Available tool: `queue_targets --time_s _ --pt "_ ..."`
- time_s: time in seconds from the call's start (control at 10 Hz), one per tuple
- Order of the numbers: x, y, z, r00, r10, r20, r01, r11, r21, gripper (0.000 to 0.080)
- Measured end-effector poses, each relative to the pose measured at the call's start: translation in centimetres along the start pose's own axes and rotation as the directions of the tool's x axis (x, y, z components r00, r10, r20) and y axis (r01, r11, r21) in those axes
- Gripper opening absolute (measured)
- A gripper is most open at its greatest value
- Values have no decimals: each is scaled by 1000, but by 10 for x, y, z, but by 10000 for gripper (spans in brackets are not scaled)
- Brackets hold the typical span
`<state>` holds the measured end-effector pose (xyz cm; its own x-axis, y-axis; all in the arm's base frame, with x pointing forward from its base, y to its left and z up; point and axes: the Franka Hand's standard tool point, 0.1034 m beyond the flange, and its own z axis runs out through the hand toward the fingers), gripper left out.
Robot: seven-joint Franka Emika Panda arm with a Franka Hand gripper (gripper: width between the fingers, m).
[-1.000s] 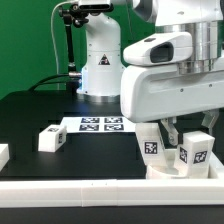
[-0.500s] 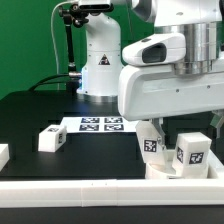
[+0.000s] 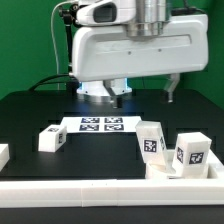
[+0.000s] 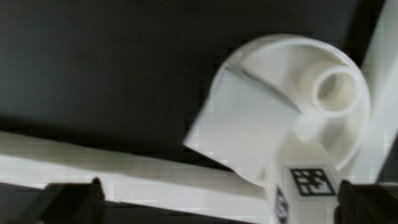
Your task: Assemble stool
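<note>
The white round seat (image 3: pixel 170 171) lies at the front right, against the white rail. Two tagged white legs stand on it: one (image 3: pixel 151 140) slightly tilted, one (image 3: pixel 192 151) upright. A third leg (image 3: pixel 52 138) lies alone on the black table at the exterior view's left. My gripper (image 3: pixel 146 93) hangs high above the table behind the seat, open and empty, its dark fingers (image 3: pixel 120 97) wide apart. In the wrist view the seat (image 4: pixel 267 95) shows its round hole and a leg on it shows a tag, with the gripper (image 4: pixel 222 208) open above the rail.
The marker board (image 3: pixel 100 124) lies flat mid-table. A white rail (image 3: pixel 80 190) edges the table's front and crosses the wrist view (image 4: pixel 107 160). A small white piece (image 3: pixel 3 155) sits at the exterior view's left edge. The robot base (image 3: pixel 100 88) stands behind.
My gripper was low around the right-hand leg on the seat; it has let go, risen and moved to the exterior view's left. Both legs stay standing.
</note>
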<state>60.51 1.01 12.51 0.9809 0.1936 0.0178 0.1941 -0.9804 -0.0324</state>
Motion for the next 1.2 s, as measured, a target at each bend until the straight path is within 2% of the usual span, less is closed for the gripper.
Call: queue_targets --time_s 0.1,0.3,0.6,0.7,1.0,1.1,1.2 --pt "-5 12 -1 1000 11 2 -11 1000 -6 649" --pt "-4 7 0 1000 7 4 -7 1000 -4 649" --pt "-7 11 2 1000 -6 7 6 1000 -3 649" --pt "-21 27 7 1000 -9 22 9 1000 3 649" --pt "-70 98 20 998 -54 34 55 998 -24 649" --pt "-81 119 23 998 -44 39 45 999 -25 649" --pt "-90 131 29 999 -32 43 33 999 -27 649"
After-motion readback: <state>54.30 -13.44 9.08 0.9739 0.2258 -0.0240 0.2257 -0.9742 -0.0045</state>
